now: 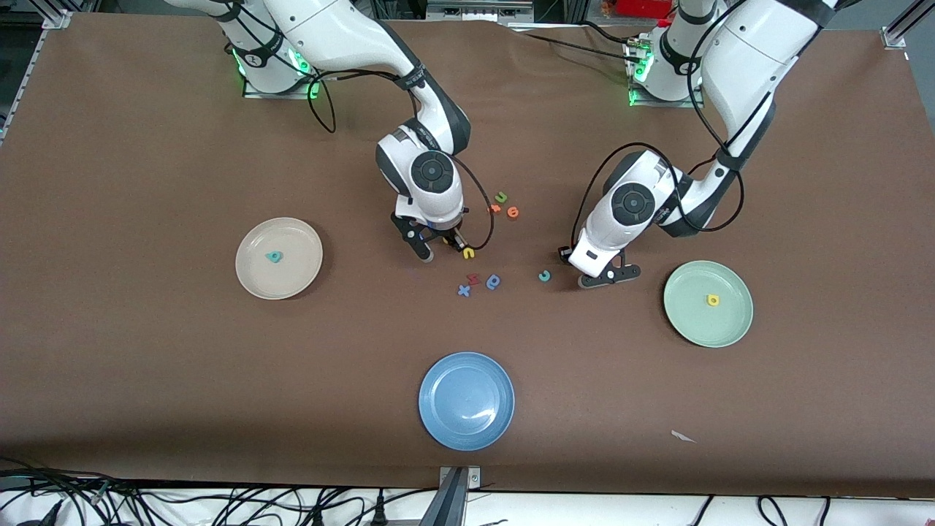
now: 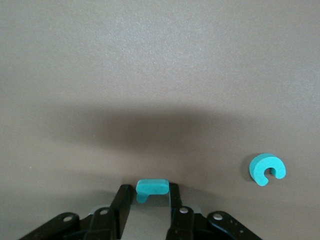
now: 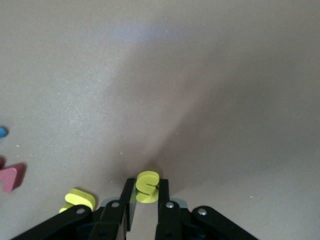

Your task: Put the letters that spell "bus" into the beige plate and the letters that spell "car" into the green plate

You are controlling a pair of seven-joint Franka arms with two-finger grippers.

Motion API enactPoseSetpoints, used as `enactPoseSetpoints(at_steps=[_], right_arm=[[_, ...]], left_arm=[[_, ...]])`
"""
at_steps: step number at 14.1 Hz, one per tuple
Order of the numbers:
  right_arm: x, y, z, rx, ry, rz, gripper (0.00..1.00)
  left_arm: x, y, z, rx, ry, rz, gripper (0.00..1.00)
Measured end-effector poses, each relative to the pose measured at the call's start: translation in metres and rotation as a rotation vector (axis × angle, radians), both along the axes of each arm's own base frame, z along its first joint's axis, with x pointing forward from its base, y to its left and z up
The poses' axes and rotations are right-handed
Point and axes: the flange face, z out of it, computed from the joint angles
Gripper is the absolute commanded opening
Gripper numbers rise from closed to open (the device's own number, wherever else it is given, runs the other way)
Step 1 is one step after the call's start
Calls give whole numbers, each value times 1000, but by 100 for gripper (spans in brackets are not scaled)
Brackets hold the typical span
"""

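Front view: you're seeing the beige plate holding the teal "b" and the green plate holding the yellow "a"; the blue plate is sitting bare.

Left wrist view: the left gripper is closing on the teal "r" between its fingers, the teal "c" lying apart on the table.

Right wrist view: the right gripper is clamping the yellow "s" between its fingers, the yellow "u" lying just beside them.
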Motion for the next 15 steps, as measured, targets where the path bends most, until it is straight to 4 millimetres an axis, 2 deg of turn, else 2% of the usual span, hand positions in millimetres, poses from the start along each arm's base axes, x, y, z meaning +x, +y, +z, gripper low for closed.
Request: enactPoseSetpoints(at_steps=[3, 6, 8, 11, 13, 15], right_arm=[[17, -16, 18, -33, 9, 36, 13], [39, -53, 49, -96, 53, 118, 13], [57, -95, 66, -150, 119, 206, 13], [81, -169, 84, -177, 175, 324, 13], [82, -222, 81, -177, 212, 387, 13], [78, -267, 66, -167, 217, 438, 13]], left_arm=[[0, 0, 0, 1, 0, 0, 31], [0, 1, 0, 1, 0, 0, 30], [0, 0, 1, 2, -1, -1, 28], [0, 0, 1, 4, -3, -5, 26], [3, 1, 2, 8, -4, -12, 26], [13, 5, 10, 41, 15, -45, 26]])
